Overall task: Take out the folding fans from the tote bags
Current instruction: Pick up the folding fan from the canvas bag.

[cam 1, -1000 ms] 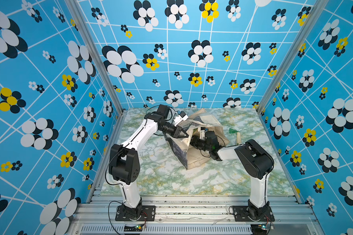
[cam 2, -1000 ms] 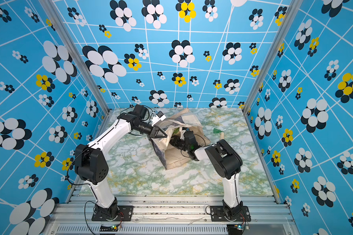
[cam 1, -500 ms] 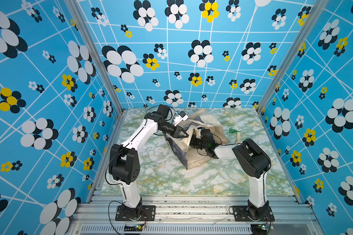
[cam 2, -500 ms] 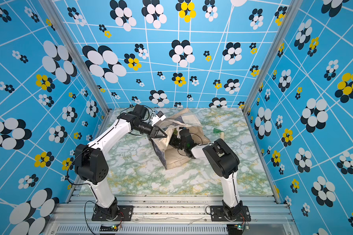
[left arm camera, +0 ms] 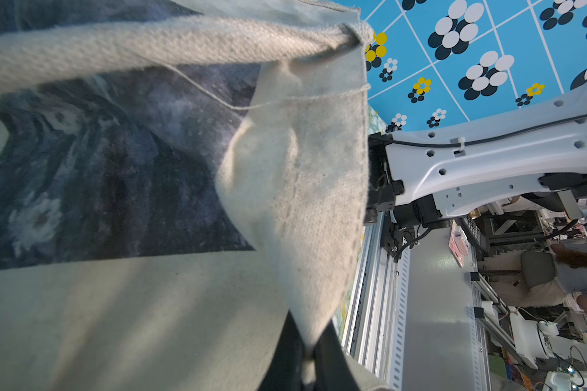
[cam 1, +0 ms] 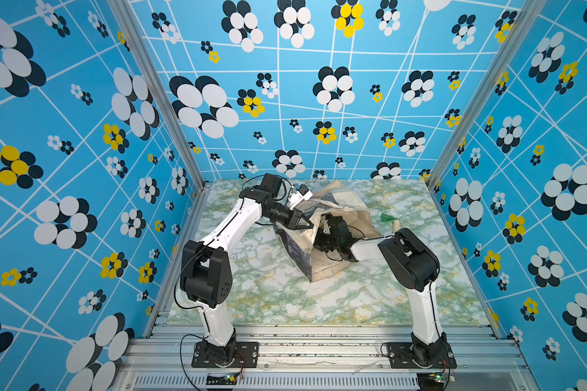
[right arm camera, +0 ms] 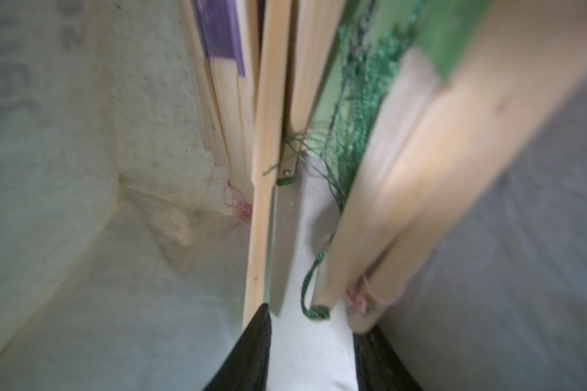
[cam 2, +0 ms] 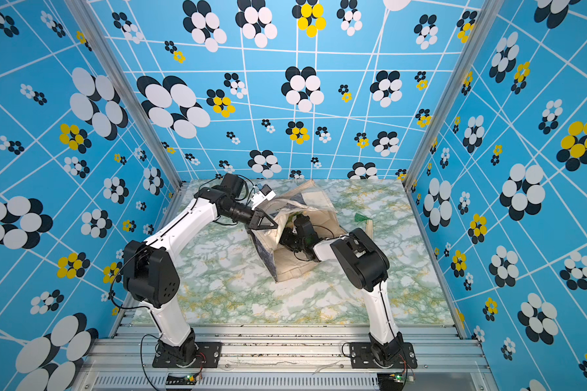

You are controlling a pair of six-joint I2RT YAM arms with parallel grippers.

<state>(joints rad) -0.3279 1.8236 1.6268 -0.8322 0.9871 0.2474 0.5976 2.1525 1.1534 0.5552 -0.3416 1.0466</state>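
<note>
The cream tote bag (cam 1: 322,267) (cam 2: 290,270) with dark printed sides lies at mid-table, mouth held up. My left gripper (cam 1: 305,224) (cam 2: 274,224) is shut on its rim; the left wrist view shows cream cloth (left arm camera: 295,203) pinched in the gripper (left arm camera: 307,365). My right gripper (right arm camera: 314,338) is inside the bag, open, with only cloth between its fingers (right arm camera: 251,352). Folding fans stand just ahead of it: a purple-edged one (right arm camera: 224,67), a thin bamboo one (right arm camera: 265,203) and a green-tasselled one (right arm camera: 404,169) whose end touches one fingertip. Another fan (cam 1: 388,218) (cam 2: 364,219) lies on the table outside.
The marble-patterned table (cam 1: 285,298) is enclosed by blue flowered walls on three sides, with an aluminium rail (cam 1: 319,342) at the front. The right arm's elbow (cam 1: 407,260) stands close to the fan lying outside the bag.
My right wrist has pushed a little farther into the bag, toward the left arm, and its jaws have narrowed slightly. The left gripper keeps hold of the rim without moving.
</note>
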